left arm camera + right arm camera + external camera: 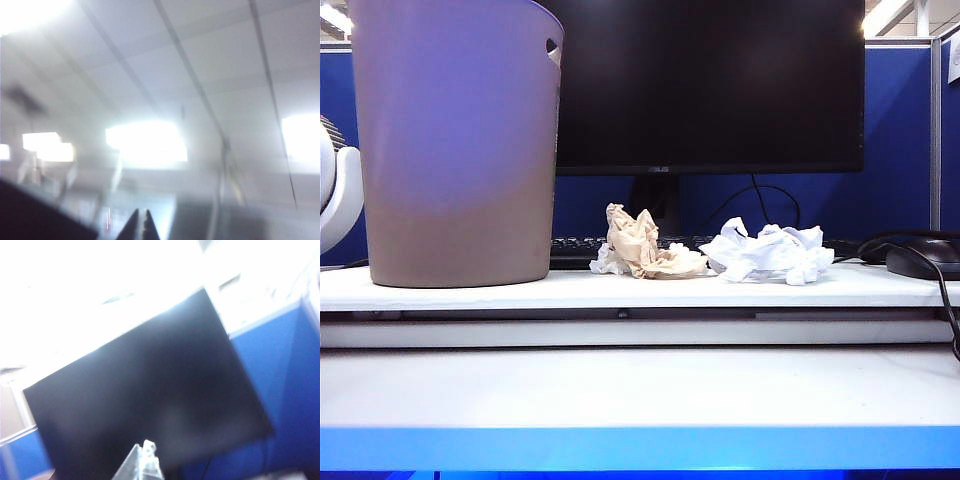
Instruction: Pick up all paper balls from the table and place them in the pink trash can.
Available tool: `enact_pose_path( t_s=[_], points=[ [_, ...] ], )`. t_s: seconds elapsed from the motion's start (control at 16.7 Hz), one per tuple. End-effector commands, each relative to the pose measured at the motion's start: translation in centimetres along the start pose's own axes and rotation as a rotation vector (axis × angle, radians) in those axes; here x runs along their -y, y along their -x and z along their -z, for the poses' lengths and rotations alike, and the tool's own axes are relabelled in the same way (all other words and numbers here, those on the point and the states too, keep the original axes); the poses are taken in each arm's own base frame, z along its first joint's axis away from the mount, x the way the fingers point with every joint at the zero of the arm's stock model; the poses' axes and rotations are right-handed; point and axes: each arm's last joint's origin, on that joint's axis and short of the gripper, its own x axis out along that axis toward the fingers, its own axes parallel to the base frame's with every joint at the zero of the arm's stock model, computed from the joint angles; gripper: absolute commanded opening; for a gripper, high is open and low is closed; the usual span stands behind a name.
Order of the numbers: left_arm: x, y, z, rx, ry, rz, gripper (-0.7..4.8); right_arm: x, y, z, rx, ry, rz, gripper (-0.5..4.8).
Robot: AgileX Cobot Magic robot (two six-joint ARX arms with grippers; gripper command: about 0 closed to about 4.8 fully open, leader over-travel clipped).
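Both grippers shut; monitor reads ASUS

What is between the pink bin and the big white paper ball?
In the exterior view, the tan paper ball sits between the pink trash can and the white paper ball.

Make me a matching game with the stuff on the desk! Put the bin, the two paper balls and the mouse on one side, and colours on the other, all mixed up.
Things:
1. trash can
2. paper ball next to the can
3. paper ball farther right
4. computer mouse

Colours:
A. white
B. black
C. dusty pink
D. tan

Pairs: 1-C, 2-D, 3-A, 4-B

Both grippers, left gripper and right gripper, are shut, empty and show only in their wrist views.
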Motion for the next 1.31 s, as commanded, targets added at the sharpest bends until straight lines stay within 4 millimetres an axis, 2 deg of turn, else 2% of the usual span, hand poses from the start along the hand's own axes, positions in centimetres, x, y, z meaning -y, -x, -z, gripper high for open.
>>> enact_pose_path(
  t_s=[0.06,0.12,0.18,0.24,0.3,0.42,0.54,0.66,0.78,0.84,0.9,0.96,1.02,1.19,1.31],
  points=[
    [-0.5,-4.8,-0.9,-0.152,0.014,-0.008,-0.05,-1.9,-4.5,-2.8,-0.120,0.069,-0.167,-0.01],
    [-1.4,-7.5,-0.7,-0.280,0.030,0.005,-0.05,-2.4,-7.7,-3.3,-0.260,0.068,-0.276,-0.01],
    [-2.5,-9.5,-0.1,-0.404,0.052,0.017,-0.05,-2.4,-10.3,-3.2,-0.395,0.037,-0.288,-0.01],
    [-3.6,-10.8,0.6,-0.503,0.079,0.018,-0.05,-2.0,-12.0,-2.7,-0.498,0.030,-0.248,-0.01],
    [-5.5,-12.4,1.9,-0.637,0.125,-0.004,-0.05,-1.4,-14.2,-1.1,-0.661,0.047,-0.179,-0.01],
    [-7.7,-13.2,4.3,-0.760,0.149,-0.048,-0.05,-0.5,-16.5,1.9,-0.871,0.089,-0.162,-0.01],
    [-9.4,-12.9,7.7,-0.868,0.132,-0.151,-0.05,0.2,-18.1,6.7,-1.085,0.086,-0.180,-0.01],
    [-9.8,-12.1,11.4,-1.011,0.107,-0.252,-0.05,0.8,-18.8,11.9,-1.220,0.142,-0.120,-0.01],
    [-9.2,-11.4,13.0,-1.099,0.042,-0.338,-0.05,0.6,-18.8,14.6,-1.296,0.164,-0.125,0.01],
    [-8.8,-11.1,13.4,-1.136,0.032,-0.354,-0.05,1.1,-18.7,15.6,-1.324,0.179,-0.101,0.89],
    [-8.3,-10.8,14.0,-1.176,0.042,-0.362,-0.05,1.5,-18.7,16.3,-1.342,0.211,-0.083,2.84],
    [-8.0,-10.4,14.4,-1.211,0.032,-0.384,-0.05,1.7,-18.7,16.9,-1.356,0.220,-0.068,4.50],
    [-7.8,-10.2,14.7,-1.242,0.019,-0.386,-0.05,1.9,-18.6,17.2,-1.365,0.226,-0.072,4.72],
    [-7.0,-9.9,16.2,-1.314,0.049,-0.344,-0.04,1.9,-18.6,17.3,-1.372,0.229,-0.079,4.74],
    [-7.2,-9.8,16.9,-1.332,0.052,-0.345,-0.01,1.5,-18.3,17.6,-1.402,0.223,-0.087,4.79]
  ],
)
